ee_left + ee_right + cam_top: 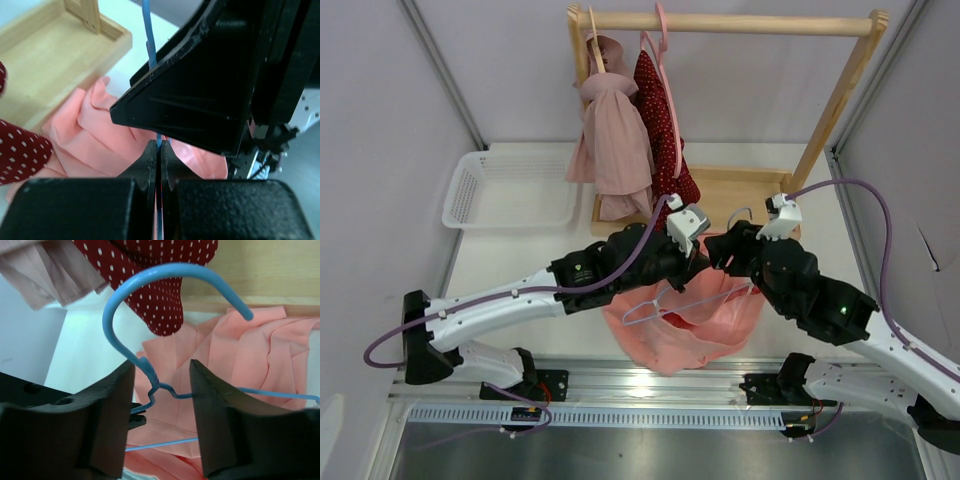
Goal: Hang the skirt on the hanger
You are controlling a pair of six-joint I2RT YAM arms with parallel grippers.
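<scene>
The salmon-pink skirt (685, 330) lies bunched on the table between the two arms; it also shows in the left wrist view (85, 135) and the right wrist view (260, 350). The light-blue wire hanger (665, 297) lies over it. My left gripper (700, 262) is shut on the hanger's wire (147, 30) near its neck, its jaws (159, 146) pressed together on the wire. My right gripper (718, 252) is open; its fingers (161, 365) straddle the twisted neck without touching it. The hook (150, 274) curves up above them.
A wooden rack (720, 22) stands at the back with a wooden base tray (740, 190). A pale pink garment (615, 140), a dark red dotted garment (660, 110) and a pink plastic hanger (665, 40) hang on it. A white basket (510, 190) sits at the back left.
</scene>
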